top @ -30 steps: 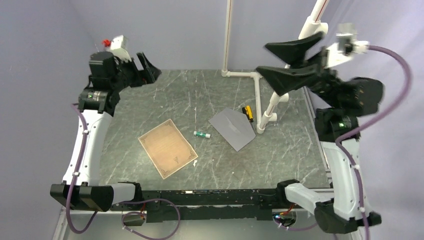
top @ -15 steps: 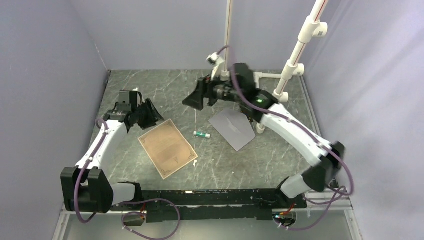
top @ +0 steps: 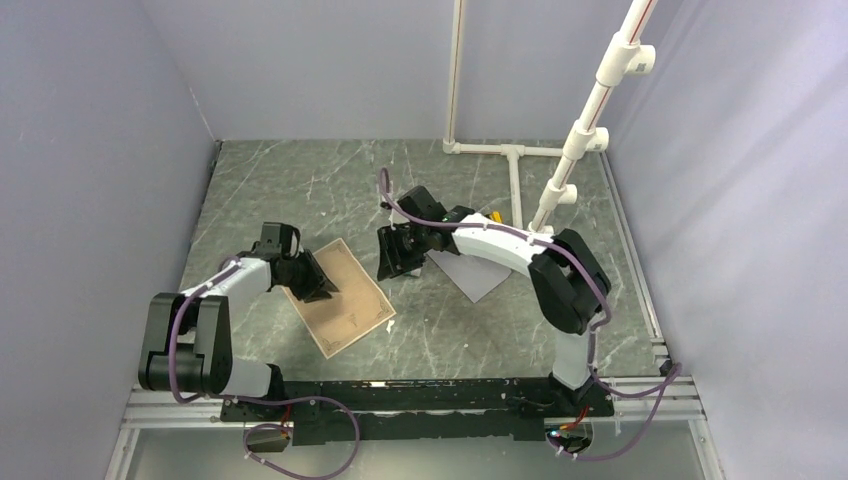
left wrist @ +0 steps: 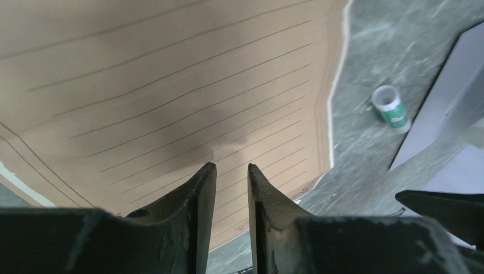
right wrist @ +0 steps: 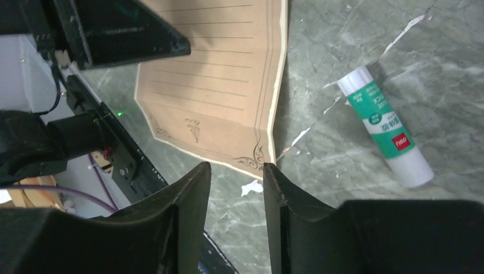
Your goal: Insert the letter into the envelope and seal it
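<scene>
Left gripper (left wrist: 232, 166) has its jaws only a narrow slit apart, with nothing between them. It hangs low over the letter (top: 350, 305), but I cannot tell if the tips touch the paper. In the top view the middle of the letter lies at 4 o'clock from this gripper, flat on the grey table (top: 300, 190). Right gripper (right wrist: 237, 165) is partly open and holds nothing. In its own view the ornamented corner of the letter is at 12 o'clock, just beyond the fingertips, and the glue stick (right wrist: 385, 127) lies near 3 o'clock. The envelope (top: 475, 275) lies at 3 o'clock from the right gripper in the top view, partly under the arm.
</scene>
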`<state>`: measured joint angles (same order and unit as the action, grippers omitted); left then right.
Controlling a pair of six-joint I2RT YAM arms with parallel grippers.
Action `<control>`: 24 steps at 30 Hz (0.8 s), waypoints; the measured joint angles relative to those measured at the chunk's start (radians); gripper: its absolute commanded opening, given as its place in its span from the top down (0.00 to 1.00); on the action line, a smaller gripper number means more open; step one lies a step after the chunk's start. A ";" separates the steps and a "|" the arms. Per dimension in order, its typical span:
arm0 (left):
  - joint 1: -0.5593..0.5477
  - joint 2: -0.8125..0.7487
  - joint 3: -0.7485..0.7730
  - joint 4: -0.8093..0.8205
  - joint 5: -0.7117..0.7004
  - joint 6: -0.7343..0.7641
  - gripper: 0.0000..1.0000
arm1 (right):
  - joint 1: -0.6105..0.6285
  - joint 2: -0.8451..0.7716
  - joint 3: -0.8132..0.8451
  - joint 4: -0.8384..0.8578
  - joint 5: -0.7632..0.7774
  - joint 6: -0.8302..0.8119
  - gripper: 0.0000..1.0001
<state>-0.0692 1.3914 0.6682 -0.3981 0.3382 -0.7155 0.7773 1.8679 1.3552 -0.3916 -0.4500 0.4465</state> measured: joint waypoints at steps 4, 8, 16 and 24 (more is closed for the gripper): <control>0.000 -0.001 -0.067 0.026 0.006 -0.035 0.67 | 0.005 0.079 0.024 0.003 -0.001 0.022 0.54; 0.002 -0.023 -0.096 0.056 0.017 -0.056 0.66 | 0.010 0.133 0.023 0.003 -0.002 0.040 0.46; 0.004 -0.026 -0.108 0.070 0.035 -0.056 0.66 | 0.024 0.201 0.047 0.024 -0.024 0.060 0.43; 0.004 -0.046 -0.101 0.027 0.038 -0.056 0.38 | 0.034 0.207 0.058 0.027 -0.005 0.077 0.41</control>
<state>-0.0650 1.3453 0.5674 -0.3714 0.3759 -0.7715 0.8116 2.0750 1.4132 -0.3649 -0.4545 0.5240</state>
